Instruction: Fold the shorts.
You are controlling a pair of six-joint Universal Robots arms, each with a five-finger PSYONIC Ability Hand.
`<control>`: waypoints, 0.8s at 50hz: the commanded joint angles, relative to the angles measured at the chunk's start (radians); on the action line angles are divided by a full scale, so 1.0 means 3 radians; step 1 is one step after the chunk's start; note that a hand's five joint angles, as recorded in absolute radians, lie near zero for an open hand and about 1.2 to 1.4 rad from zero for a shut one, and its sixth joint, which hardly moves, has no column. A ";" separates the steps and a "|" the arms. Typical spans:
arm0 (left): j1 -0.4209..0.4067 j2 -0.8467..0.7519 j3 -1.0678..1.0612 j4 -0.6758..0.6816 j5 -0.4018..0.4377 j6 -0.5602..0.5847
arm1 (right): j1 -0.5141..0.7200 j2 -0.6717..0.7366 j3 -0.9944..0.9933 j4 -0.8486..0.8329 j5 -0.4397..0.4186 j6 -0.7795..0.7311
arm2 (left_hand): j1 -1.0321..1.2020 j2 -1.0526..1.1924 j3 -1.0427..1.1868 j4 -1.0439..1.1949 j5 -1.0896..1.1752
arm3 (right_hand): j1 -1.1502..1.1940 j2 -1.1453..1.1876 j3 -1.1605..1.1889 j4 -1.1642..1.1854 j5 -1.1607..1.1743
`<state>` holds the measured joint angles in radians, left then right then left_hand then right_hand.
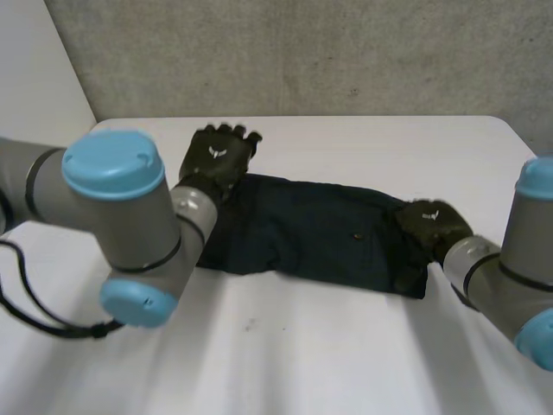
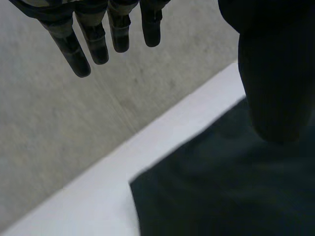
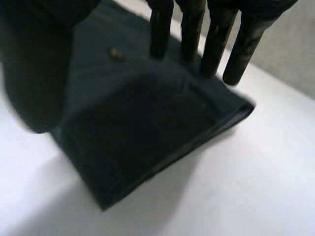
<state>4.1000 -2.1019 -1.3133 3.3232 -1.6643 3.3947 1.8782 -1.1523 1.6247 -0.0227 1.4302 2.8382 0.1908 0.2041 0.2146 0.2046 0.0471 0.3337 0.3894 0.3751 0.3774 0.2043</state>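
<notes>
**Head view.** The shorts point(image 1: 311, 229) lie flat on the white table point(image 1: 346, 354), a dark navy band running from left of centre to the right of the frame. A small pale stud point(image 1: 357, 233) shows on the cloth right of centre. The left hand point(image 1: 218, 157) sits at the upper left corner of the shorts, with its fingers pointing out past the far edge over bare table. The right hand point(image 1: 432, 223) is moving just above the right end of the shorts, palm down.

**Left wrist view.** The fingers point(image 2: 93, 44) of the left hand are straight and spread, held clear of the cloth, with the grey wall point(image 2: 49, 137) behind them. The thumb point(image 2: 278, 83) hangs apart from them over the shorts point(image 2: 211, 196). Nothing is gripped. One corner of the shorts lies on the table point(image 2: 113, 172) under the palm.

**Right wrist view.** The fingers point(image 3: 216, 39) of the right hand are straight, with their tips just above the shorts point(image 3: 147, 128). The thumb point(image 3: 34, 64) stands well apart from them. Nothing is pinched. The stud point(image 3: 115, 53) lies between thumb and fingers. The shorts' edge point(image 3: 236, 115) beside the fingertips shows stacked layers of cloth.
</notes>
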 commanded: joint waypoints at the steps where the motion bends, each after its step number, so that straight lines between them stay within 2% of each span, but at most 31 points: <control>1: 0.0006 0.0027 -0.0250 0.0008 0.0000 -0.0036 | -0.0120 0.0441 -0.0082 -0.0471 0.0024 -0.0114 | -0.0054 -0.0099 -0.0134 -0.0100 -0.0157 | 0.2535 0.2349 0.2396 0.2389 0.2384; 2: 0.0006 0.0032 -0.0255 0.0008 0.0000 -0.0041 | -0.0170 0.0491 -0.0138 -0.0446 0.0029 -0.0129 | -0.0054 -0.0099 -0.0134 -0.0100 -0.0157 | 0.3206 0.3020 0.3068 0.3060 0.3055; 3: 0.0016 0.0037 -0.0250 0.0003 0.0000 -0.0041 | -0.0196 0.0517 -0.0159 -0.0431 0.0034 -0.0134 | -0.0054 -0.0099 -0.0134 -0.0100 -0.0157 | 0.3532 0.3347 0.3394 0.3386 0.3382; 12: 0.0068 0.0160 -0.0260 -0.0007 0.0000 -0.0046 | -0.0457 0.0227 -0.0093 -0.0303 -0.0012 -0.0297 | -0.0054 -0.0099 -0.0134 -0.0100 -0.0157 | 0.3542 0.3356 0.3404 0.3396 0.3391; 18: 0.0073 0.0333 -0.0316 -0.0007 -0.0005 -0.0051 | -0.0590 -0.0188 -0.0169 -0.0190 0.0009 -0.0987 | -0.0054 -0.0099 -0.0134 -0.0100 -0.0157 | 0.3542 0.3356 0.3404 0.3396 0.3391; 23: 0.0129 0.0477 -0.0434 -0.0007 0.0000 -0.0051 | -0.0575 -0.0244 -0.0415 0.0004 0.0014 -0.1555 | -0.0054 -0.0099 -0.0134 -0.0100 -0.0157 | 0.3542 0.3356 0.3404 0.3396 0.3391; 28: 0.0190 0.0574 -0.0541 -0.0002 0.0000 -0.0051 | -0.0213 -0.0168 -0.0670 0.0035 -0.0098 -0.1663 | -0.0054 -0.0099 -0.0134 -0.0100 -0.0157 | 0.3542 0.3356 0.3404 0.3396 0.3391; 29: 0.0190 0.0594 -0.0567 0.0003 0.0005 -0.0051 | -0.0004 -0.0117 -0.0787 0.0004 -0.0210 -0.1658 | -0.0054 -0.0099 -0.0134 -0.0100 -0.0157 | 0.3542 0.3356 0.3404 0.3396 0.3391; 35: 0.0211 0.0615 -0.0598 0.0024 0.0000 -0.0061 | 0.0524 0.0205 -0.1115 -0.0129 -0.0809 -0.1663 | -0.0054 -0.0099 -0.0134 -0.0100 -0.0157 | 0.3542 0.3356 0.3404 0.3396 0.3391; 36: 0.0221 0.0615 -0.0598 0.0029 -0.0005 -0.0061 | 0.0671 0.0307 -0.1171 -0.0169 -0.1002 -0.1673 | -0.0054 -0.0099 -0.0134 -0.0100 -0.0157 | 0.3542 0.3356 0.3404 0.3396 0.3391; 40: 0.0313 0.0645 -0.0603 0.0029 -0.0015 -0.0061 | 0.1060 0.0669 -0.1299 -0.0195 -0.1376 -0.1663 | -0.0054 -0.0099 -0.0134 -0.0100 -0.0157 | 0.3542 0.3356 0.3404 0.3396 0.3391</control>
<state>4.1672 -1.9152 -1.4935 3.3300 -1.6649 3.3774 2.0328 -1.0929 1.2957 -0.0553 1.1942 2.3323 0.1908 0.2041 0.2146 0.2046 0.0471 1.0001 1.1717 1.1810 1.1924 0.9889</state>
